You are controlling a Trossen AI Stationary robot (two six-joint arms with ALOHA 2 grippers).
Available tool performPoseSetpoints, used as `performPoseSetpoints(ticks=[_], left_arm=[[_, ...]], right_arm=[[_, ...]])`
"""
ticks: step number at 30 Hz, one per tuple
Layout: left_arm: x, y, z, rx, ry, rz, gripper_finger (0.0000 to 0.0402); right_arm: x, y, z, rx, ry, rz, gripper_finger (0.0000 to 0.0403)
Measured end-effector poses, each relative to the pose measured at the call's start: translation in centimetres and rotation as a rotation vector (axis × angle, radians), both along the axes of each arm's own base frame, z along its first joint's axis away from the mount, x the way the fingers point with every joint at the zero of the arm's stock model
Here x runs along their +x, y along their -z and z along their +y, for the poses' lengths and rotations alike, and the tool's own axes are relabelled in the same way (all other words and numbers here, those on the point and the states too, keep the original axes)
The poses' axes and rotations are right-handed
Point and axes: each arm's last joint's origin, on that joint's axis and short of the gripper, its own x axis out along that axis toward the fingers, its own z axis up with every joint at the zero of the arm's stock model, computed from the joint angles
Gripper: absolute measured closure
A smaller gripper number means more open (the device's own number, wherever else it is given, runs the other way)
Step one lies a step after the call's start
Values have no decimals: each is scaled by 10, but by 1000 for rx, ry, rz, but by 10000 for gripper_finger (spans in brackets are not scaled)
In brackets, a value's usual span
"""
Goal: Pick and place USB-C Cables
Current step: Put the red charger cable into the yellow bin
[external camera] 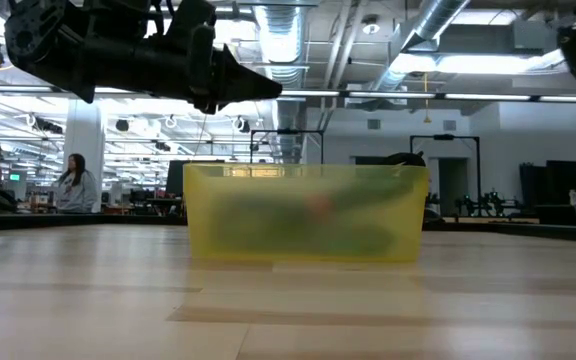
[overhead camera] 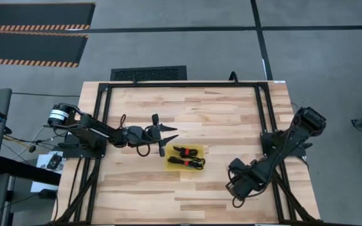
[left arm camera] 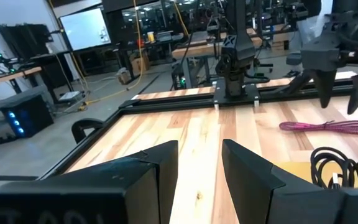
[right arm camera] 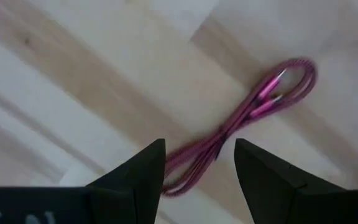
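- Left gripper (overhead camera: pixel 168 133): jaws open, nothing between them; it hangs above the desk left of centre in the high view, beside the tray.
- Right gripper (right arm camera: pixel 199 163): jaws open, empty, poised over the magenta cable (right arm camera: pixel 247 121); its arm is at lower right of the high view.
- Magenta cable lies loose on bare wood, apart from the tray; the left wrist view shows it at right (left arm camera: pixel 328 127).
- Black cables (overhead camera: pixel 187 157), red-banded, lie in the yellow tray (overhead camera: pixel 170 162) at the middle of the desk.
- Desk (overhead camera: pixel 219 113): pale wood planks inside a black frame.
- Room: grey floor, striped mats at upper left of the high view; the low view shows ceiling ducts, strip lights, and people (external camera: pixel 73 185) at far left.
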Motion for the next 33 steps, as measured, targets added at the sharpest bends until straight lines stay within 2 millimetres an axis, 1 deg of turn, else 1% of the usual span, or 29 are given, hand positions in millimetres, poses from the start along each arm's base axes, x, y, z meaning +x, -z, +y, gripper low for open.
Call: performPoseSetpoints(ticks=[3,6,8,13,17,24,29,31,33], left_arm=[[0,1,0,2,0,10,285],[0,1,0,-10,0,10,285],[0,1,0,-12,-1,10,285],[0,1,1,2,-24,12,285],[0,1,2,8,-53,13,285],[0,1,2,8,-53,16,285],[0,2,2,9,-53,24,285],[0,2,2,9,-53,25,285],[0,2,2,9,-53,25,285]], right_arm=[[-6,2,3,-3,25,9,187],[-15,14,-1,-15,80,61,194],[-20,24,-2,10,103,84,203],[-19,48,-6,102,70,12,234],[-18,61,-16,127,33,-14,265],[-12,62,-25,70,-74,-51,336],[-2,57,-26,-98,-186,-181,387],[1,54,-26,-170,-238,-212,395],[6,48,-24,-230,-293,-249,392]])
